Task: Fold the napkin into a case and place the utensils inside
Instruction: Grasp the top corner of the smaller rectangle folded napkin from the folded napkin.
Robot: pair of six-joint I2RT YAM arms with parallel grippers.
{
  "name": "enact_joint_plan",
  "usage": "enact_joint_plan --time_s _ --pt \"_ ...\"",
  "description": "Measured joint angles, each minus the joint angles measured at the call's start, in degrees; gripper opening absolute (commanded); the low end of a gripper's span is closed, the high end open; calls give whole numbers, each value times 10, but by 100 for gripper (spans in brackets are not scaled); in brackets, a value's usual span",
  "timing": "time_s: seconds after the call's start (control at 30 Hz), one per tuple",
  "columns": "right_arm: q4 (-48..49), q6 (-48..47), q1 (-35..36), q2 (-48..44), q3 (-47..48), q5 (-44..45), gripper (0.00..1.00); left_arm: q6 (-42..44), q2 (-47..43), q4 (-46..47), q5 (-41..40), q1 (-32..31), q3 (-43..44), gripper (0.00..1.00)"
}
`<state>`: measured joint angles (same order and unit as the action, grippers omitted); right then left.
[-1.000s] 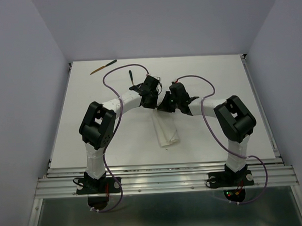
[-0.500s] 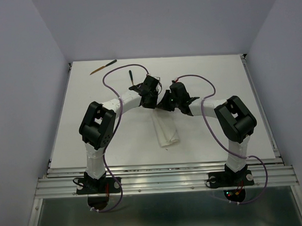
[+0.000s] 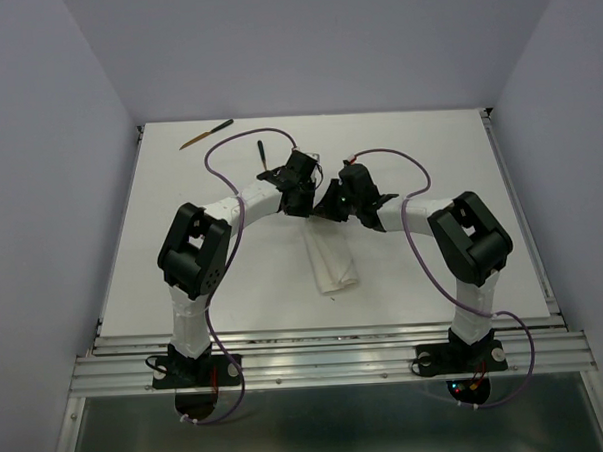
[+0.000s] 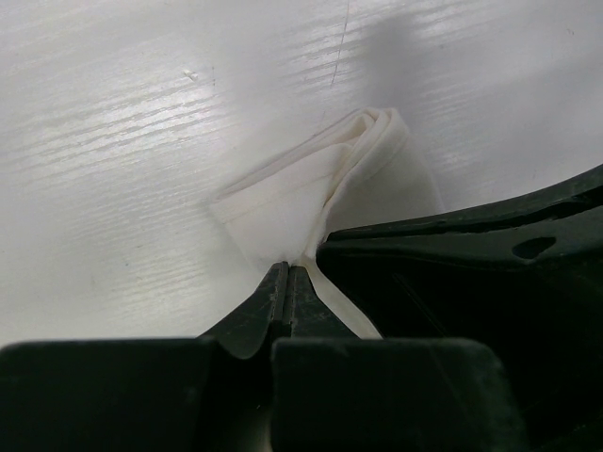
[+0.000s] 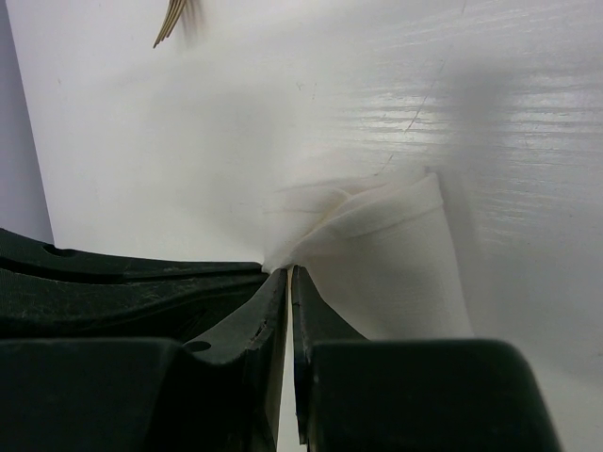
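- White cloth fills the space right at your fingertips. The left gripper (image 4: 287, 299) has its jaws pressed together on a thin edge of the napkin (image 4: 301, 202), and a strip of fabric trails out from between them.
- The right gripper (image 5: 288, 282) is pinched down to a sliver on another edge of the same cloth, which fans out just beyond its jaws and to their right.
- Both pinches sit close together at the far end of the napkin. They seem to hold separate layers, so that the mouth of the pouch can be drawn apart.
- From above, the napkin is a narrow folded strip on the table (image 3: 460, 179), running from under the two grippers back toward the arm bases.
- The utensils (image 3: 262, 156) in view lie outside the cloth. A dark one rests just past the left jaws, and a gold-coloured knife with a dark handle lies well beyond, off to the left.
- Your likely next move is to spread the mouth, then fetch a utensil.
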<state>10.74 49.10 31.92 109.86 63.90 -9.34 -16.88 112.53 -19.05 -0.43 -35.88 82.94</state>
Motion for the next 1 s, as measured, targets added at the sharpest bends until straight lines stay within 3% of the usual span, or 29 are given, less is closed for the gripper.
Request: enact_joint_plan --time_s 1.0 --pt "24 7 0 15 2 -12 11 3 0 -1 2 0 0 0"
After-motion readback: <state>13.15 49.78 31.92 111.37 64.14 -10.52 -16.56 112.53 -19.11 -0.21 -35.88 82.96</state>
